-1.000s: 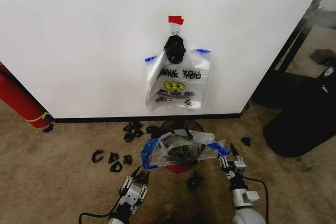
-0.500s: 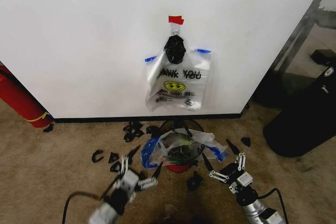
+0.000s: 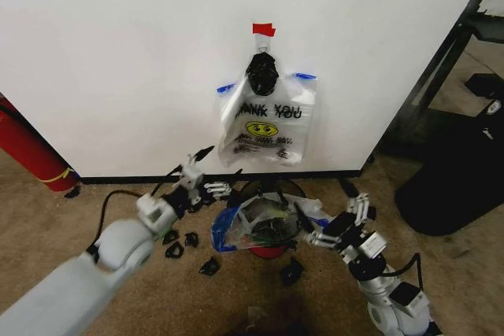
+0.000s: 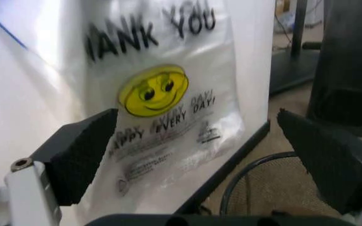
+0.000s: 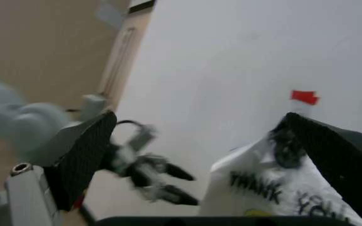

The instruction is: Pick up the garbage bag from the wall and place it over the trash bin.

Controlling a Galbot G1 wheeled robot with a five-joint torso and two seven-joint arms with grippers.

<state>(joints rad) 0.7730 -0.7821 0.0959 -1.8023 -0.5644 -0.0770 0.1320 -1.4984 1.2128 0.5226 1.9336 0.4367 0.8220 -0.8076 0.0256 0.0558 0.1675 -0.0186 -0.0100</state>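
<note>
Even, bright light for you on the wall point(image 3: 118, 53); soft glare on the garbage bag point(image 4: 162, 99). Right wrist view blurred; head view's edges bow slightly.

pale grey rounded arms, black cables, white-and-black left gripper point(image 3: 206, 172) and right gripper point(image 3: 335, 218) with black fingers.
</note>
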